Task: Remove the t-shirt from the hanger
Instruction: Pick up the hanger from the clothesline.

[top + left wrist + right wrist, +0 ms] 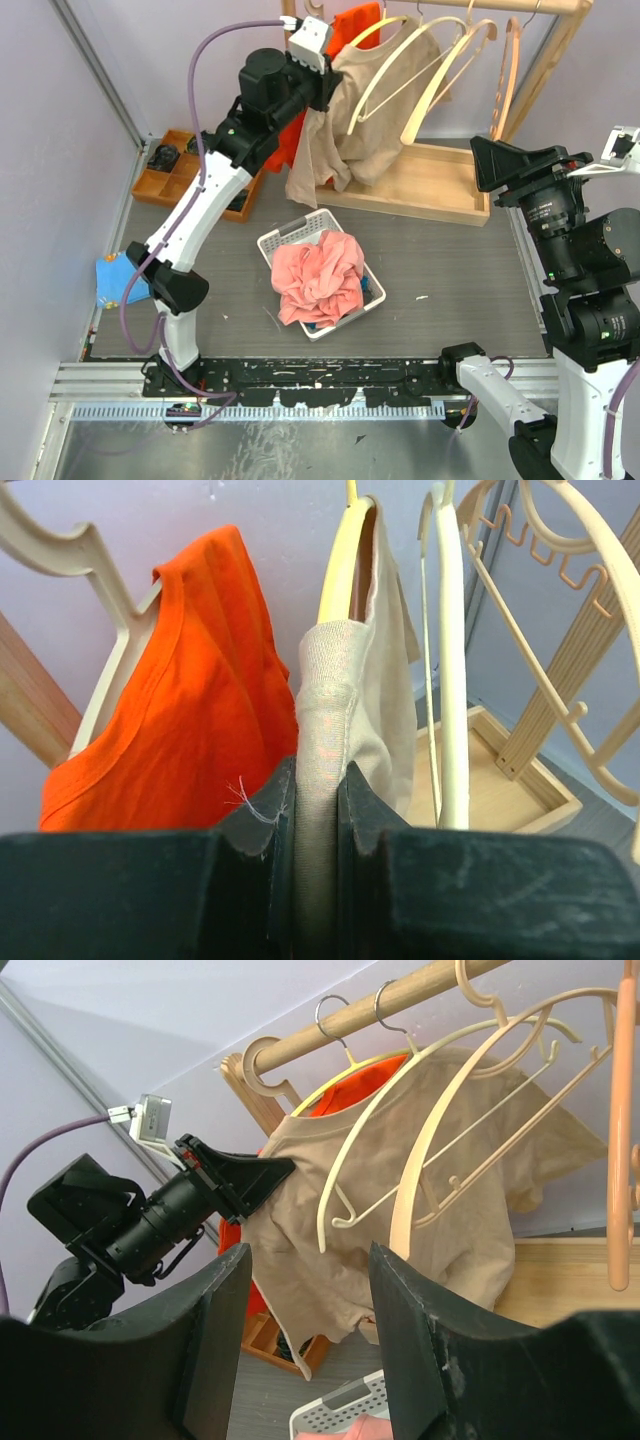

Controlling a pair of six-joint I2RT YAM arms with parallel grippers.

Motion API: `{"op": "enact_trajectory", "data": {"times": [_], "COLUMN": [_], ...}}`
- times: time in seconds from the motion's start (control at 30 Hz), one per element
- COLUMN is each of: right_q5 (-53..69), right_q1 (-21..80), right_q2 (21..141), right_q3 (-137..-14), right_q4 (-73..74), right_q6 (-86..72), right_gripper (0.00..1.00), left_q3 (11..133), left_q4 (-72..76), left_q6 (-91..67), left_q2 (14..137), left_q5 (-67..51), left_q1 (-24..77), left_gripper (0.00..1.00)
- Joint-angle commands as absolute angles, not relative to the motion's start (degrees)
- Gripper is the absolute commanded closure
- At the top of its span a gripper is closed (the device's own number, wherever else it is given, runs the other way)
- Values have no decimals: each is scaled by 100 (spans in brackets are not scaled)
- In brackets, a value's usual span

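Observation:
A beige t-shirt (370,115) hangs on a yellow hanger (372,32) on the wooden rail at the back. My left gripper (328,88) is raised to the shirt's left shoulder and is shut on a fold of it. The left wrist view shows the beige cloth (335,690) pinched between the jaws of the left gripper (315,780), with the yellow hanger (340,570) rising just beyond. My right gripper (310,1260) stands open and empty. It is on the right (480,162), apart from the shirt (300,1210) and facing it.
An orange t-shirt (352,28) hangs left of the beige one. Several empty cream hangers (450,70) hang to the right over the wooden rack base (430,185). A white basket (290,235) with pink cloth (318,275) sits mid-table. A wooden organiser (168,168) stands at the left.

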State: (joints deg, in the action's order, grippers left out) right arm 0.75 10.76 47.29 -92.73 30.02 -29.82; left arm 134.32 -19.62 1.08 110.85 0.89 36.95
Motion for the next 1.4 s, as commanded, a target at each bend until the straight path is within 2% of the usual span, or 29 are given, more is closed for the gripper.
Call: {"op": "enact_trajectory", "data": {"times": [0.0, 0.27, 0.63, 1.1, 1.37], "right_q5": [43, -44, -4, 7, 123], "right_q1": [1090, 1090, 1094, 1085, 1090], "right_q2": [4808, 4786, 4800, 4754, 4789], "right_q3": [-9541, -9606, -9581, -9580, -9589], "right_q4": [2880, 2956, 2954, 2953, 2918], "right_q6": [-2809, -2755, -2784, -2801, -2867], "right_gripper": [44, 44, 44, 44, 44], "left_q3": [13434, 12445, 12031, 11548, 10551], "left_q4": [-66, 1139, 1804, 1807, 1604], "left_q6": [696, 1335, 1487, 1360, 1301], "left_q2": [11136, 10815, 10378, 9765, 8946], "left_q5": [622, 1230, 1581, 1642, 1738], "left_q1": [3884, 4243, 4263, 4287, 4314], "left_gripper": [100, 100, 100, 100, 100]}}
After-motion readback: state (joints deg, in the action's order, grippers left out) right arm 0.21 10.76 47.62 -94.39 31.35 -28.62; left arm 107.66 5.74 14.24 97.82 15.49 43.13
